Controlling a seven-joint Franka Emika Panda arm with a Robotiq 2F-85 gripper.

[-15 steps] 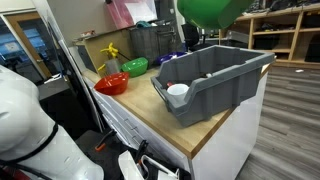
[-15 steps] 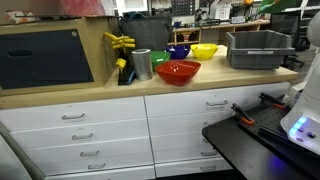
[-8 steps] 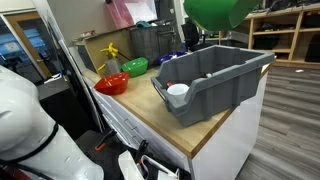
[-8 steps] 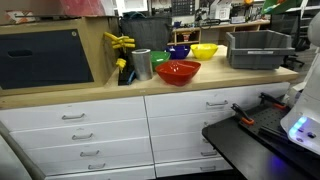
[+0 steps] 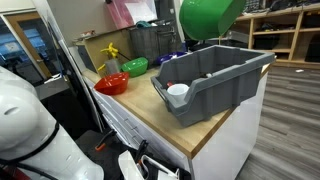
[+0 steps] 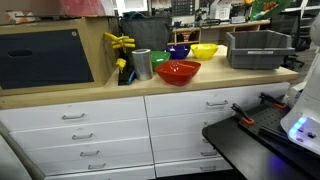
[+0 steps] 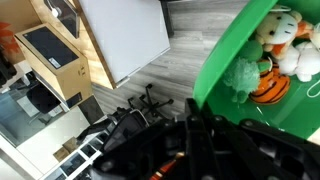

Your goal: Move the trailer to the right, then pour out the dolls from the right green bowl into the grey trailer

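Note:
In the wrist view my gripper [image 7: 192, 110] is shut on the rim of the right green bowl [image 7: 225, 55], which is tilted. The dolls [image 7: 272, 70], a green fuzzy one, an orange striped one and pale ones, lie bunched inside it. In both exterior views the bowl [image 5: 208, 18] [image 6: 262, 6] hangs in the air above the grey trailer [image 5: 215, 80] [image 6: 258, 48], which stands at the counter's end. The gripper itself is out of frame in the exterior views.
A white round cup [image 5: 178, 91] sits in the trailer's front corner. The other green bowl [image 5: 135, 66], a red bowl [image 5: 111, 84] [image 6: 178, 72], a yellow bowl [image 6: 204, 50], a blue bowl [image 6: 179, 51] and a metal cup [image 6: 142, 64] stand further along the counter.
The held green bowl has come down a little and tilted further over the trailer. The trailer and other bowls have not moved.

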